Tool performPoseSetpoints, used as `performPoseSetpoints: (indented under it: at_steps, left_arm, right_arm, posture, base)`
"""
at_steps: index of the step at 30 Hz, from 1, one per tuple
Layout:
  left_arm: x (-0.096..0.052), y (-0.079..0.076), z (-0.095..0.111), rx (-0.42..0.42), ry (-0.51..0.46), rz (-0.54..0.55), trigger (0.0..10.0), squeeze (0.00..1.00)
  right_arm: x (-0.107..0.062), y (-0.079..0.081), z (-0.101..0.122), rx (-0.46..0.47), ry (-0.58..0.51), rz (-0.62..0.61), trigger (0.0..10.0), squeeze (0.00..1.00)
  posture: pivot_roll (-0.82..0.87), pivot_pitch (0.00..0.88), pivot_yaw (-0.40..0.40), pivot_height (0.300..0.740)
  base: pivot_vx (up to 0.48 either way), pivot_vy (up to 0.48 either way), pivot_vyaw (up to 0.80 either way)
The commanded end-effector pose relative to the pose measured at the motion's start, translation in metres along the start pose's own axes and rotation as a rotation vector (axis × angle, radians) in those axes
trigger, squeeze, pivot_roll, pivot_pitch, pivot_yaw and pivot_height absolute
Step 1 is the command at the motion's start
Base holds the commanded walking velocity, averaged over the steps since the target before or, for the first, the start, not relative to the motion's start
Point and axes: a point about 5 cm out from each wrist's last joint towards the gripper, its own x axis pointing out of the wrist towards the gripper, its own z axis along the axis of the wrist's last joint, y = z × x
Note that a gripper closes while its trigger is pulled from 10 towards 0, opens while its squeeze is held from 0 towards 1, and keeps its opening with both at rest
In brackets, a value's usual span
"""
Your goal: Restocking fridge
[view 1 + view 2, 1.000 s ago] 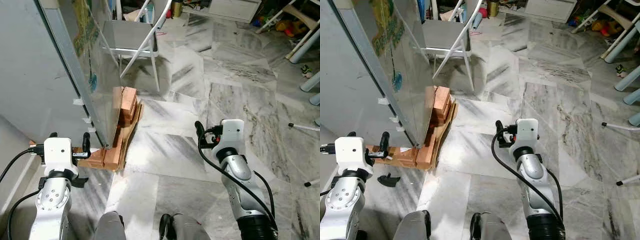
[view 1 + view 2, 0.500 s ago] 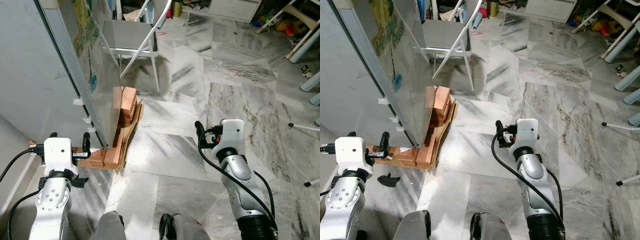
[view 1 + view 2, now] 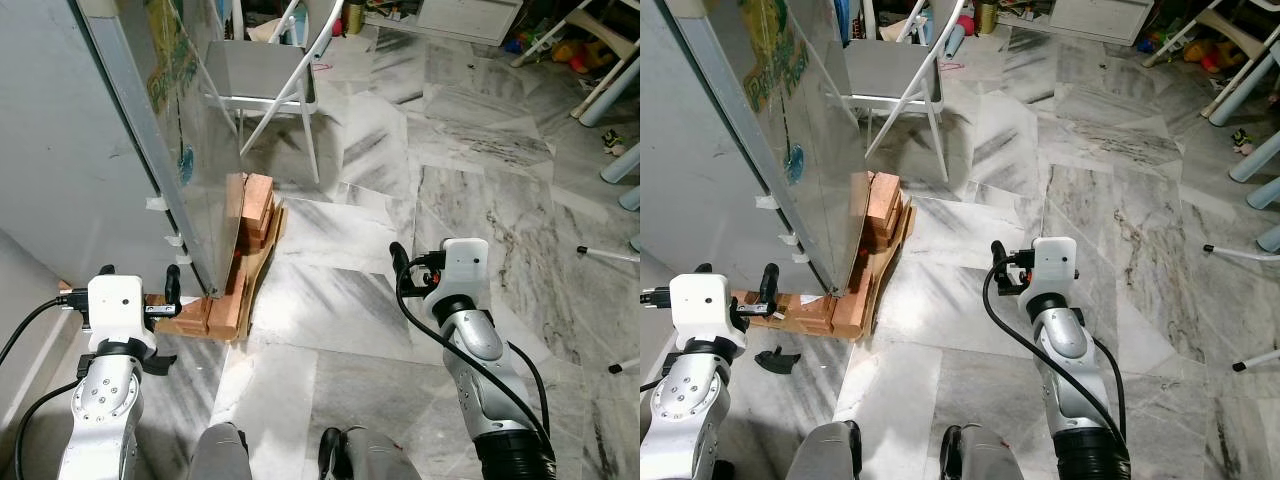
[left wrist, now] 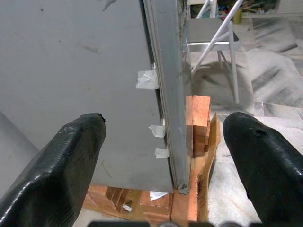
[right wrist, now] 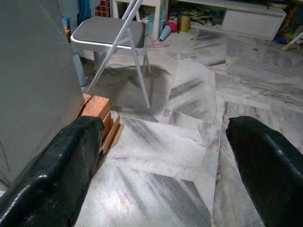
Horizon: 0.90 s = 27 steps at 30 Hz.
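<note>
The grey fridge point(image 3: 60, 150) stands at my left on stacked wooden blocks point(image 3: 250, 215). Its side panel point(image 3: 190, 130) carries colourful stickers, and bits of white tape point(image 4: 147, 79) stick to the front by the metal edge. My left gripper point(image 4: 165, 120) is held low before the fridge's bottom corner, open, with nothing between its fingers point(image 4: 71, 156). My right gripper point(image 5: 163, 125) hovers open over the marble floor to the right of the fridge, also holding nothing. No food or drink items can be seen.
A white folding chair point(image 3: 265, 75) stands behind the fridge. White furniture legs point(image 3: 620, 160) and toys point(image 3: 570, 45) are at the far right, and a small black part point(image 3: 775, 358) lies on the floor by the blocks. Marble floor point(image 3: 350, 300) stretches ahead.
</note>
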Motion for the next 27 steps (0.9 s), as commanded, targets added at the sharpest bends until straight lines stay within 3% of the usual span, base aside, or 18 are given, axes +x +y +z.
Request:
performPoseSetpoints:
  at_steps: [1, 20, 21, 22, 24, 27]
  left_arm:
    - [-0.001, -0.001, 0.003, 0.012, -0.014, -0.003, 10.0, 0.00]
    - [-0.001, -0.001, 0.003, 0.012, -0.014, -0.003, 10.0, 0.00]
    - [-0.001, -0.001, 0.003, 0.004, -0.020, 0.001, 10.0, 0.00]
    - [0.019, -0.008, 0.010, -0.021, -0.060, -0.040, 10.0, 0.00]
    - [0.043, -0.017, 0.021, -0.048, -0.109, -0.093, 10.0, 0.00]
    - [0.047, -0.021, 0.022, -0.057, -0.116, -0.105, 10.0, 0.00]
  right_arm:
    - [-0.002, -0.005, 0.001, -0.001, 0.001, -0.017, 10.0, 0.00]
    - [-0.002, -0.005, 0.001, -0.001, 0.001, -0.017, 10.0, 0.00]
    - [-0.003, -0.005, 0.001, -0.007, 0.003, -0.017, 10.0, 0.00]
    - [-0.004, -0.007, 0.004, -0.017, -0.017, -0.009, 10.0, 0.00]
    - [-0.006, -0.009, 0.009, -0.029, -0.043, 0.001, 10.0, 0.00]
    - [-0.006, -0.010, 0.010, -0.028, -0.046, 0.003, 10.0, 0.00]
  posture:
    - [0.10, 0.114, -0.100, 0.740]
    - [0.10, 0.114, -0.100, 0.740]
    - [0.00, 0.000, 0.000, 0.740]
    - [0.07, 0.113, -0.114, 0.740]
    - [0.07, 0.113, -0.116, 0.740]
    - [0.07, 0.114, -0.117, 0.740]
  base:
    - [0.000, 0.000, 0.00]
    - [0.000, 0.000, 0.00]
    - [0.000, 0.000, 0.00]
    - [0.000, 0.000, 0.00]
    - [0.000, 0.000, 0.00]
    - [0.000, 0.000, 0.00]
